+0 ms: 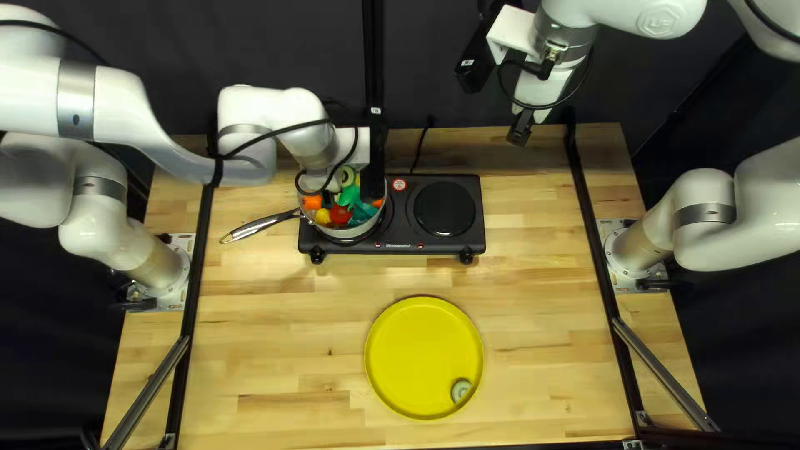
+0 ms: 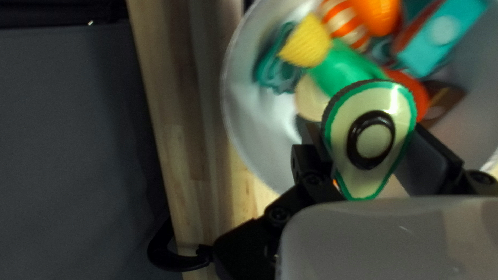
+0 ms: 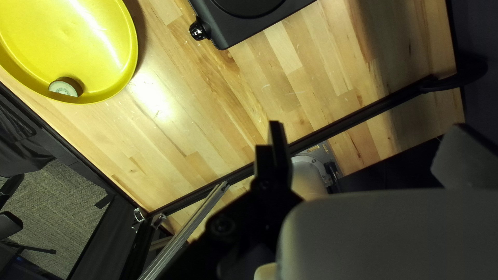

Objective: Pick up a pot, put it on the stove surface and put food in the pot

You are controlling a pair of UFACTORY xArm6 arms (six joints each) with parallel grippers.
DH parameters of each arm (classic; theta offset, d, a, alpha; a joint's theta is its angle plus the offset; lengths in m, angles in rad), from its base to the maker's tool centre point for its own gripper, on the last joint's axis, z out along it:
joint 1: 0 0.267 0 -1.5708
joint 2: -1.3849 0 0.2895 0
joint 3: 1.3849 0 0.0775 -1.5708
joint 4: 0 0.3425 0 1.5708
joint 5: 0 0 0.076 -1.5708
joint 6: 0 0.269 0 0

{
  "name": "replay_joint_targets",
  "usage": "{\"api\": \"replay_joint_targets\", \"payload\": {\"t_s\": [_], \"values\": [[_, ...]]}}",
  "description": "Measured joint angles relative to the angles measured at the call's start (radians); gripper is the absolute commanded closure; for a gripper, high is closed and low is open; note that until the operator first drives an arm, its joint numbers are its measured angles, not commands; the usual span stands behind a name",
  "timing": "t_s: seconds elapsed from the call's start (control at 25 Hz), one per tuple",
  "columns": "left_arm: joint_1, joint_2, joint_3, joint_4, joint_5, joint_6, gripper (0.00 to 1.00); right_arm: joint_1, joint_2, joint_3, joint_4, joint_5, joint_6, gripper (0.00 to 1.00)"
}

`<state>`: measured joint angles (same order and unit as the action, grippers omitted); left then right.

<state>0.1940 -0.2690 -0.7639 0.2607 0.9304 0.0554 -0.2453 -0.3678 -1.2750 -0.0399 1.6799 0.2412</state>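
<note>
Over the pot point(image 1: 377, 223) on the stove's point(image 1: 402, 246) left burner is my left gripper point(image 1: 337, 177). In the left wrist view my left gripper point(image 2: 368, 148) is shut on the avocado slice point(image 2: 346, 120), above the pot point(image 2: 241, 98) and its pile of toy food point(image 2: 342, 67). The pot's handle points left. A small pale round piece point(image 1: 461, 389) lies on the yellow plate point(image 1: 417, 350) near its rim. High behind the stove's right side hangs my right gripper point(image 1: 533, 122); in the right wrist view my right gripper point(image 3: 367, 148) is shut with nothing held.
The right burner point(image 1: 444, 208) is bare. The wooden table point(image 1: 275, 358) shows around the plate and in front of the stove. Black rails point(image 1: 583, 192) run along both table sides, and a cable point(image 1: 422, 142) leads from the stove to the back.
</note>
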Motion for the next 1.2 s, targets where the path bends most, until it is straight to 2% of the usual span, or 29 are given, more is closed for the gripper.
{"api": "replay_joint_targets", "payload": {"t_s": [0.16, 0.36, 0.6, 0.76, 0.96, 1.08, 1.2], "values": [[-0.006, -0.004, 0.014, 0.005, -0.011, -0.022, 0.0, 0.0, 0.0, 0.0, 0.0, 0.0, 0.0, 0.0], [-0.045, -0.023, -0.006, 0.011, 0.032, -0.048, 0.0, 0.0, 0.0, 0.0, 0.0, 0.0, 0.0, 0.0], [-0.16, -0.007, -0.065, 0.007, 0.087, -0.116, 0.0, 0.0, 0.0, 0.0, 0.0, 0.0, 0.0, 0.0], [-0.311, 0.107, -0.163, -0.029, 0.082, -0.202, 0.0, 0.0, 0.0, 0.0, 0.0, 0.0, 0.0, 0.0], [-0.454, 0.309, -0.274, -0.085, -0.034, -0.272, 0.0, 0.0, 0.0, 0.0, 0.0, 0.0, 0.0, 0.0], [-0.507, 0.43, -0.344, -0.124, -0.121, -0.278, 0.0, 0.0, 0.0, 0.0, 0.0, 0.0, 0.0, 0.0], [-0.535, 0.526, -0.425, -0.175, -0.16, -0.255, 0.0, 0.0, 0.0, 0.0, 0.0, 0.0, 0.0, 0.0]]}}
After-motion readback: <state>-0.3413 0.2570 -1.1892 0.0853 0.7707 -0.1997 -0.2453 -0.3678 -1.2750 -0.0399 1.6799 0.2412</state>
